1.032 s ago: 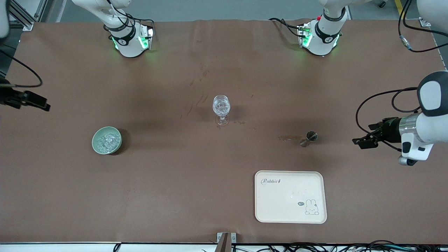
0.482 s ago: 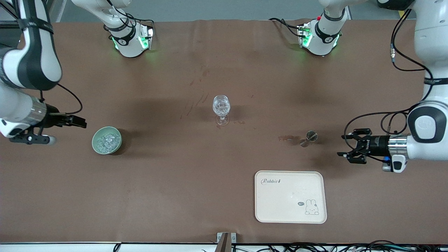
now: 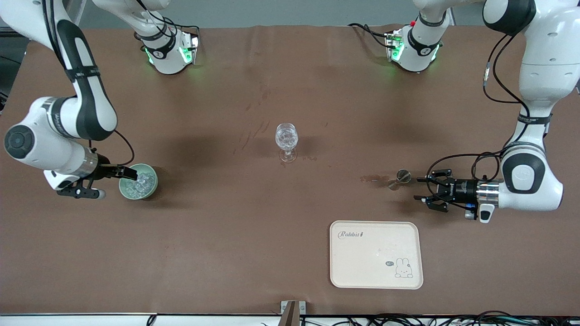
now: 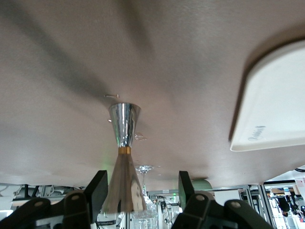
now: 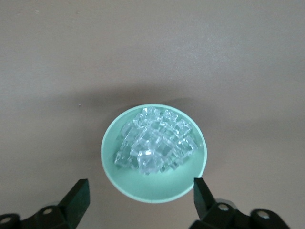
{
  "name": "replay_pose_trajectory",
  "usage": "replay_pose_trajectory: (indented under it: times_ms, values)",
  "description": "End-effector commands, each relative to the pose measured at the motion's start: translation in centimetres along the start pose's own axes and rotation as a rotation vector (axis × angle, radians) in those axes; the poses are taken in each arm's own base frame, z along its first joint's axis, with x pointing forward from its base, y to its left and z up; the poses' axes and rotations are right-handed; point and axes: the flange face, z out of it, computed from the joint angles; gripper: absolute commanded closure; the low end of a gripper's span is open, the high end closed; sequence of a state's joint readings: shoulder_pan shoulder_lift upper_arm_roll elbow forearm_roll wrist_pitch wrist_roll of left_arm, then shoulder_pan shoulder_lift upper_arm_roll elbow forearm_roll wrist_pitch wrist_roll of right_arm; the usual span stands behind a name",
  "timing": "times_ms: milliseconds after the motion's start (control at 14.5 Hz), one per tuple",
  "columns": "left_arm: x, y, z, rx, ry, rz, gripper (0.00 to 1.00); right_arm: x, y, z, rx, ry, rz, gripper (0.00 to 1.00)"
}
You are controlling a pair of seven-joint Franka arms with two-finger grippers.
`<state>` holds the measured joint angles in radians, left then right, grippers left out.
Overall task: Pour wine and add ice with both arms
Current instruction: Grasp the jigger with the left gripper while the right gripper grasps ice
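toward the middle left of the front frame, a pale green bowl point(image 3: 138, 181) sits on the brown table point(image 3: 217, 235), heaped with the ice point(image 3: 139, 180), a pile of small clear cubes. the right gripper point(image 3: 130, 172) hangs over the bowl's rim, fingers spread wide; in the right wrist view both fingertips point(image 5: 78, 195) flank the bowl point(image 5: 143, 188) and the ice point(image 5: 156, 145) with nothing held. at centre frame stands a clear stemmed glass point(image 3: 287, 141). at middle right, a metal jigger point(image 3: 400, 178) stands upright, the left gripper point(image 3: 422, 190) just beside it, fingers released. lower right of centre lies a cream tray point(image 3: 376, 254) with a rabbit print.
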<state>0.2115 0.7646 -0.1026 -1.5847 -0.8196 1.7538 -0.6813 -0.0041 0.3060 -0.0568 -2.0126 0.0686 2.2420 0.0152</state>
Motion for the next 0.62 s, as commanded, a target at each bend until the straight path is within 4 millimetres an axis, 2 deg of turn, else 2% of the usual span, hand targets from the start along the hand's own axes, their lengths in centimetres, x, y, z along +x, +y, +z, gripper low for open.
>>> replay_pose_trajectory:
  times_ms: [0, 206, 344, 551]
  values:
    - [1.1, -0.3, 1.6, 0.0, -0.03, 0.002, 0.37, -0.9, 0.2, 1.8, 0.012, 0.01, 0.03, 0.18]
    - [2.0, -1.1, 3.1, 0.008, -0.054, 0.064, 0.41, -0.5, 0.7, 4.2, 0.007, 0.01, 0.038, 0.38]
    - [2.0, -0.7, 3.5, -0.044, -0.093, 0.049, 0.45, -0.3, 0.8, 5.3, 0.004, 0.014, 0.048, 0.39]
    - [2.6, -1.7, 4.3, -0.036, -0.107, 0.041, 0.46, -0.6, 0.2, 5.9, 0.003, 0.005, 0.078, 0.42]
